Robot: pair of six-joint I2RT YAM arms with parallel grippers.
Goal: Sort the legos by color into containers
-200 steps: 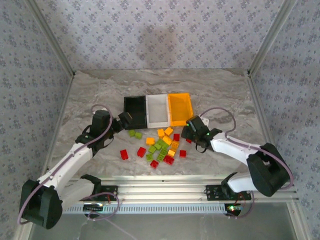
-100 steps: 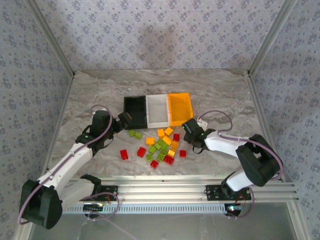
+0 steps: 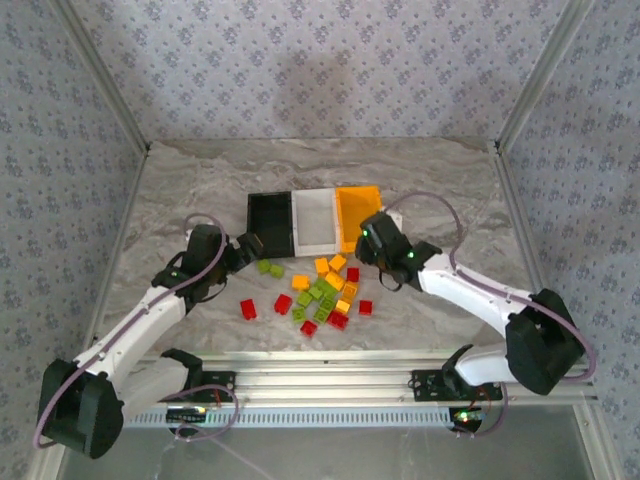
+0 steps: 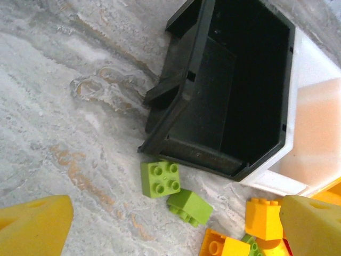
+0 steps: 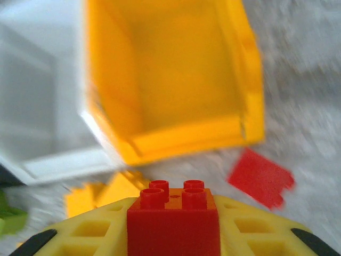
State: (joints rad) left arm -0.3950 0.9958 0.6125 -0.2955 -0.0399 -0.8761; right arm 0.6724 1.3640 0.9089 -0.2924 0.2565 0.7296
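My right gripper [image 5: 173, 226] is shut on a red lego [image 5: 173, 213], studs up, held just short of the near edge of the orange container [image 5: 186, 136]. From above, the right gripper [image 3: 370, 240] sits by that orange container [image 3: 358, 203]. The black container [image 3: 270, 225] and white container [image 3: 315, 222] stand to its left in one row. My left gripper [image 4: 170, 229] is open above two lime green legos [image 4: 160, 180] lying in front of the black container [image 4: 186, 90]. A pile of red, orange-yellow and green legos [image 3: 325, 290] lies mid-table.
Another red lego [image 5: 261, 177] lies on the marble beside the orange container's near right corner. Loose red legos [image 3: 248, 309] lie left of the pile. The white container [image 4: 314, 122] adjoins the black one. An aluminium rail [image 3: 330, 375] runs along the near edge.
My right gripper has shut on a red lego and carried it up and left, from the pile's right side toward the orange container. The left arm has barely shifted.
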